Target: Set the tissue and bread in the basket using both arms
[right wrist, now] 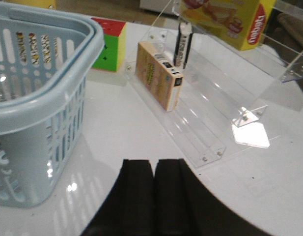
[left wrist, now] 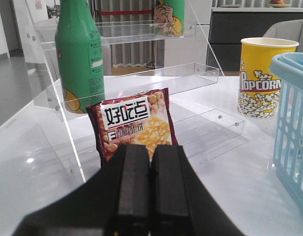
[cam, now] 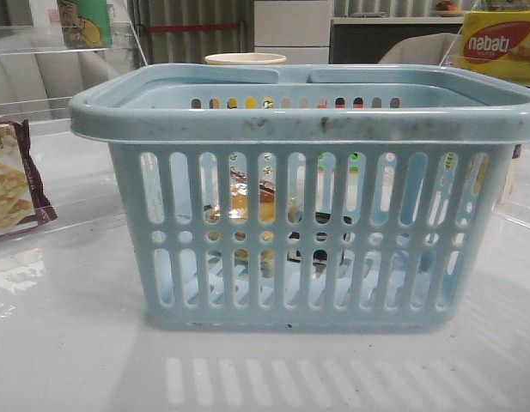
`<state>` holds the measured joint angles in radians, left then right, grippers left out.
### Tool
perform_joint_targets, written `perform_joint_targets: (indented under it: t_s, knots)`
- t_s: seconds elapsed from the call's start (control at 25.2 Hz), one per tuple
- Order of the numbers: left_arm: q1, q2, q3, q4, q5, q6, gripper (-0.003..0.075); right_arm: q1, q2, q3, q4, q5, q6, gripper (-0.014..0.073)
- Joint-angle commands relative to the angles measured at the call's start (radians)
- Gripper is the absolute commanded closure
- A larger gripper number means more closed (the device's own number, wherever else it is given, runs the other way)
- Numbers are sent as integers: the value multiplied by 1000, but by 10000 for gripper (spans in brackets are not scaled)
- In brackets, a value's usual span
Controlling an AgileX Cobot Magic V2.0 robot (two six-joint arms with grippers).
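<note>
Both claws, left claw (left wrist: 150, 167) and right claw (right wrist: 154, 182), are closed and empty outside the basket (cam: 307, 120), where bread (cam: 243, 202) and, probably, tissue (cam: 320, 245) already lie.

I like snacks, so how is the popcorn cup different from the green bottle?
The popcorn cup is yellow with white, dark-edged letters and popcorn pictures; the green bottle is green with a pale label. The cup is short and wide with an open top; the bottle is taller and narrows upward. The cup stands right on the table near the basket; the bottle stands on a clear shelf. Both stand upright.
</note>
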<state>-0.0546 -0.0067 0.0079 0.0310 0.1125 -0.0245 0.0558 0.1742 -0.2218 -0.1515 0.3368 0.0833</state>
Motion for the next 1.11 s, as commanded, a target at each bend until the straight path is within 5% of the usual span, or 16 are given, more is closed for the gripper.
perform_joint_targets:
  t_s: [0.0,0.2,0.63,1.07]
  knots:
    - [-4,-15,-1,-8,-80,-4,629,-60,-111,97,-12,-192,-10,538]
    - [-4,-15,-1,-8,-80,-4,629,-74,-203,256,10,-345,-10,538]
    - [-4,-15,-1,-8,-80,-4,629,-74,-203,251,13,-355,-11,538]
    - [-4,-15,-1,-8,-80,-4,629,-74,-203,251,202,-363,-147,538]
